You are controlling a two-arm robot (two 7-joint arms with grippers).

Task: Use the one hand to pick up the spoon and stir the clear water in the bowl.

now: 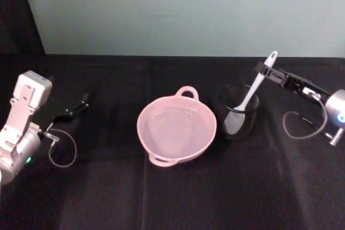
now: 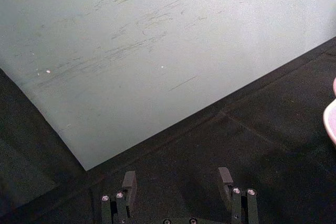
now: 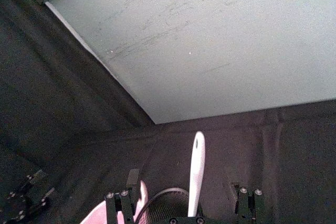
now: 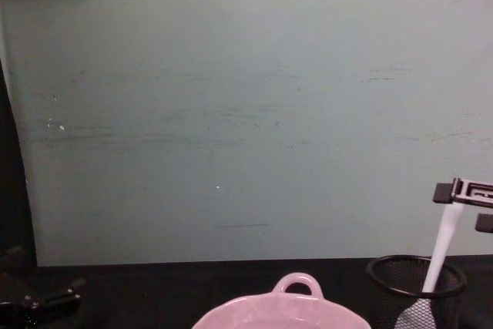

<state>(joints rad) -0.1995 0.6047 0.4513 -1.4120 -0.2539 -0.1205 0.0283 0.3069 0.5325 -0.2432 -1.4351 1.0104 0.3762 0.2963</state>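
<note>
The step in hand is judged to be the grasp of the spoon [image 1: 253, 92], which is stood head-down in the black mesh cup [image 1: 240, 112] just beside the right side of the bowl [image 1: 177, 129], in the right half of the table [image 1: 108, 187] and nearer its back edge than its front. For a sound grasp, the handle should be centred between the fingers before they are closed. It should be taken on its upper part, below the hole at the tip, so that enough length is left to reach the water [image 1: 173, 124], which is seen only as faint glints in the bowl at the middle of the table. Since the handle leans back and to the right, a lift along that lean is advised, lest the paddle head catch the mesh rim and the cup be tipped against the bowl. The right gripper [image 1: 262, 70] is held above the cup at the upper handle, its arm reaching in from the table's right edge. In the right wrist view its jaws are seen spread wide, with the handle between them and apparently touched by neither, so nothing is gripped yet. The left gripper [image 1: 78, 106] is parked low near the table's left edge, open and empty.
</note>
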